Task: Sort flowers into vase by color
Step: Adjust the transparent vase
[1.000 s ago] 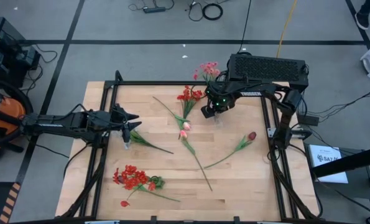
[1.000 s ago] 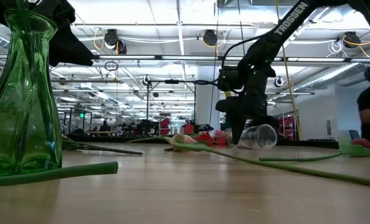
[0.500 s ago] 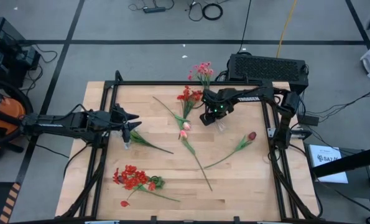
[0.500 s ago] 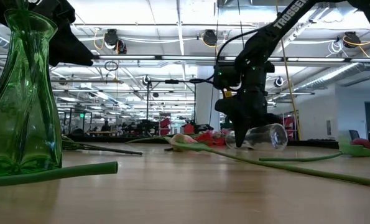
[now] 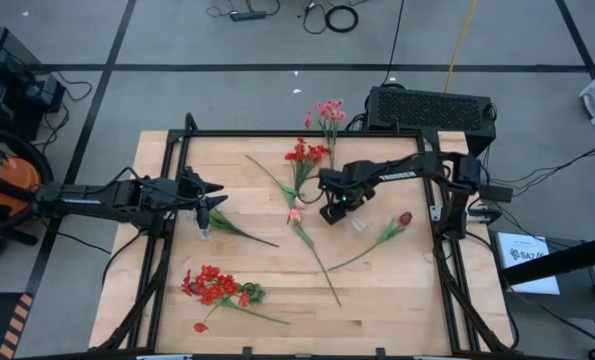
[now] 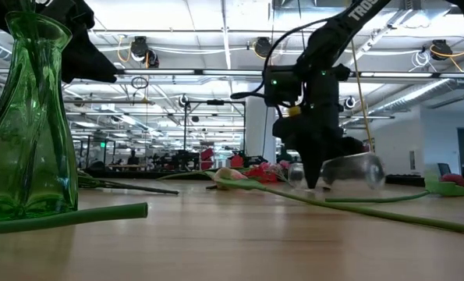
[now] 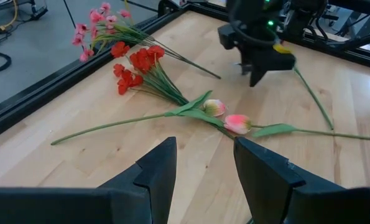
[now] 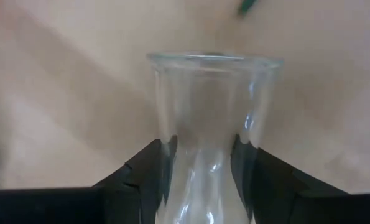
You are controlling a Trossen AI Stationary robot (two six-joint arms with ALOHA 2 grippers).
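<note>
the right gripper (image 8: 197, 168) clamps its two dark fingers on the neck of a clear glass vase (image 8: 212, 124), held on its side just above the wooden table (image 5: 377, 290) near the middle. the left gripper (image 7: 200, 162) hangs open over the table's left side beside a green glass vase (image 6: 25, 117). red blossom clusters (image 5: 302, 153), pink tulip buds (image 7: 231, 118) and a dark maroon tulip (image 5: 405, 218) lie scattered on the wood.

Artificial green-stalked flowers (image 5: 299, 205) lie flat, scattered on the wooden table; a clear glass vase (image 8: 204, 130) sits clamped, tipped sideways
</note>
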